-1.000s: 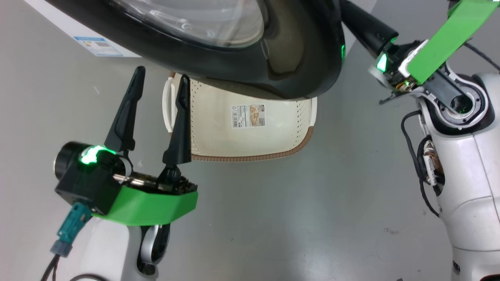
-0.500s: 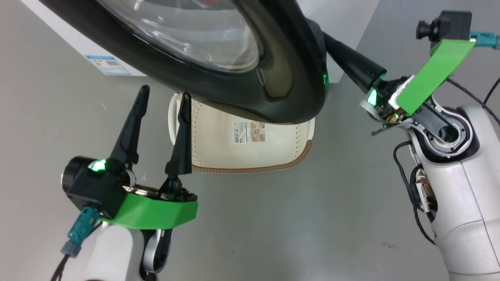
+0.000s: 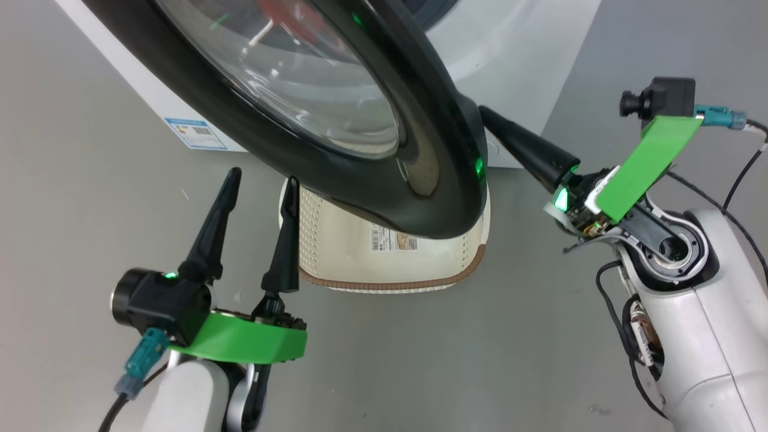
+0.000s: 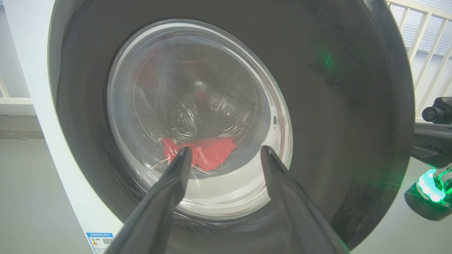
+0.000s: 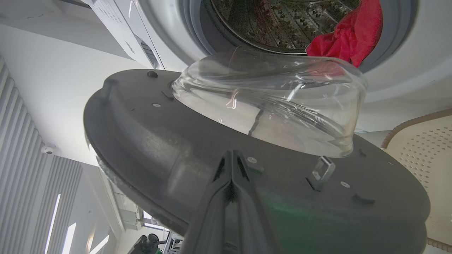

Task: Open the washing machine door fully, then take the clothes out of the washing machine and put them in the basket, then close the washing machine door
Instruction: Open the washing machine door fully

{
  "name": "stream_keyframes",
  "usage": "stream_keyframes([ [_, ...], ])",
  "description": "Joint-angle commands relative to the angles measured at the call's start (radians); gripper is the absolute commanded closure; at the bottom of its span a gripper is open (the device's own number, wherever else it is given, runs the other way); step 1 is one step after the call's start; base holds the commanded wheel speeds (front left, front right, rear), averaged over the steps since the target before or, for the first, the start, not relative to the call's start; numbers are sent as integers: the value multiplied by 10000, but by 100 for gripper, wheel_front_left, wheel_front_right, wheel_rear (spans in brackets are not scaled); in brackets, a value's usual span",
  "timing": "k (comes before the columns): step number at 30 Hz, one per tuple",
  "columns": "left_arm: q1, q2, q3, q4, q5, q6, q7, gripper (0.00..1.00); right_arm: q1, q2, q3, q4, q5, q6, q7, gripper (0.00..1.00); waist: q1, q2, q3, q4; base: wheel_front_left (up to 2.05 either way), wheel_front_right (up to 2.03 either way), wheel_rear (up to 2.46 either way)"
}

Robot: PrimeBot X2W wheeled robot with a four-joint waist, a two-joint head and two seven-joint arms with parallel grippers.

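Left end effector (image 3: 263, 175): at 7 o'clock in head view, two long dark fingers spread apart, nothing btwn them. Tips point to 12 o'clock, just short of the lower rim of the large round washing machine door (image 3: 432, 120) (wide glossy black rim, bulging clear glass centre). In left wrist view the same end effector (image 4: 226, 149) is spread and faces the door's outer side (image 4: 335, 106).

Right end effector (image 5: 231, 152): fingers pressed together in right wrist view, nothing pinched. Tips lie at the door's matte grey inner face (image 5: 159, 141); small metal latch hook (image 5: 323, 171) sits near, at 3 o'clock of the tips. In head view this arm enters from 3 o'clock, tip hidden behind the door's edge.

Door partly open: the glass bowl stands clear of the drum opening of the big white boxy washing machine (image 5: 388, 88).

Clothes: bright red fabric (image 5: 349, 35) lies in the perforated steel drum, at the opening's edge, 1 o'clock in right wrist view. Through the glass in left wrist view, red fabric (image 4: 208, 151) shows at 6 o'clock.

Small cream-white perforated plastic basket w/ brown woven-look rim (image 3: 390, 283): on the grey floor (image 3: 420, 360), at 6 o'clock below the door; far part hidden by the door. One left finger overlaps its 9 o'clock edge; can't tell if they touch.
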Motion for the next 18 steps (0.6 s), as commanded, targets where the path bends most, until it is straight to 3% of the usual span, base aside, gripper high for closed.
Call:
stream_keyframes([
  [1, 147, 189, 259, -149, -65, 105, -48, 0, 188, 223, 279, -365, 109, 67, 76, 100, 0, -1, -232, 162, 0, 0, 0],
  [18, 530, 189, 240, 352, -222, 154, -48, 0, 1172, 223, 914, -321, 563, 67, -110, 100, 0, -1, -1178, 794, 0, 0, 0],
])
